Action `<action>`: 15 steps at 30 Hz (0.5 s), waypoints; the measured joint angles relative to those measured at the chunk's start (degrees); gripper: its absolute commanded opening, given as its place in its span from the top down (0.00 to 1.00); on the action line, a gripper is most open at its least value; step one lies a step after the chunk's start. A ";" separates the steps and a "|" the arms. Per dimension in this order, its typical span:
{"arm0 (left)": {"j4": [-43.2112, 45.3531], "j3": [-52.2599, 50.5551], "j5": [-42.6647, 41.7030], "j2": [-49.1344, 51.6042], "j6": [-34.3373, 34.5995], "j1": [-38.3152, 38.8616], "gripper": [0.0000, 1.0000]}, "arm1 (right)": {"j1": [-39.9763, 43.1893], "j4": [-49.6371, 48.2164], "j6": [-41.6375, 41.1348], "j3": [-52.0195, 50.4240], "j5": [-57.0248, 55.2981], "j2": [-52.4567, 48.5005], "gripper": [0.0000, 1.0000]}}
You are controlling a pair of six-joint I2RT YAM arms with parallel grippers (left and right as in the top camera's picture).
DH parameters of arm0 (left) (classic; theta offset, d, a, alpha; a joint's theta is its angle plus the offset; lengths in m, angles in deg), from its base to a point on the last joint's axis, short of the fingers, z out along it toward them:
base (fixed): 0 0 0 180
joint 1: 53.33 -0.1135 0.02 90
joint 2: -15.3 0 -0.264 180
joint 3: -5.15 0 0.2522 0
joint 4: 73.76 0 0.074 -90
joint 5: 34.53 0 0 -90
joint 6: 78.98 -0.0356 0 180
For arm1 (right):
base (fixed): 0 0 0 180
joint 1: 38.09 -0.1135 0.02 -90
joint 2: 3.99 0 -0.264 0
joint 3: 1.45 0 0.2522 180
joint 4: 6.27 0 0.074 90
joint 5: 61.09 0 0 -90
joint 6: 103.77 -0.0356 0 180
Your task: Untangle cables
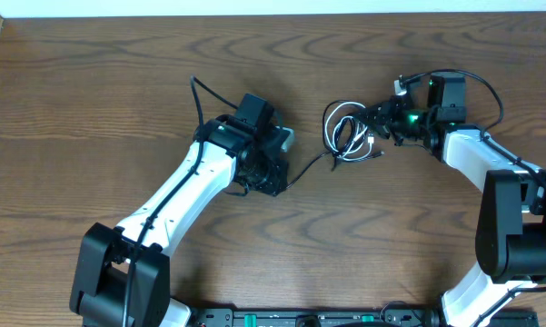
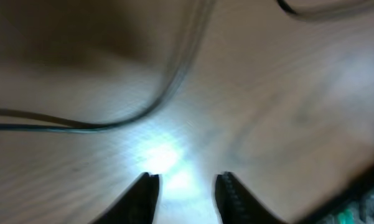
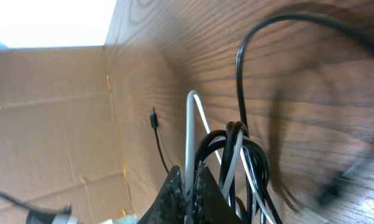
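Cables point(image 1: 350, 136) sit as one small knot of loops on the wood table point(image 1: 118, 109), approx 2 o'clock from table centre in the overhead view, btwn the two arm tips. White cable point(image 3: 190, 124) & black cable point(image 3: 239, 68) are wound together there. In the right wrist view several black & white strands bunch side by side just at 3 o'clock of the fingers, w/ a wide black loop rising to 12 o'clock and curving off to 2 o'clock. Right gripper point(image 3: 188, 180) meets the knot on its 3 o'clock side overhead. Its jaws are nearly pressed together, pinching one white strand that runs straight up btwn them. A small black plug end point(image 3: 152, 118) lies flat on the wood at 10 o'clock of those fingers, on a thin lead, near a cardboard wall point(image 3: 50, 124). Overhead, one black strand leaves the knot at 8 o'clock and runs to the wrist of the left arm point(image 1: 191, 186). Left gripper point(image 2: 185, 183): jaws spread, nothing btwn them, low over bare wood w/ a bright glare spot at 12 o'clock of the tips; that view is blurred. A thin black strand crosses it from 9 o'clock and bends up toward 12 o'clock, clear of both fingers; can't tell if it touches the table. Another dark curve shows at 1 o'clock, too blurred to name.
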 measured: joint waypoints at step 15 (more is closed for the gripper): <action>33.24 -0.55 -5.11 2.60 6.99 -0.07 0.41 | -1.11 15.45 19.52 0.00 1.68 3.91 0.97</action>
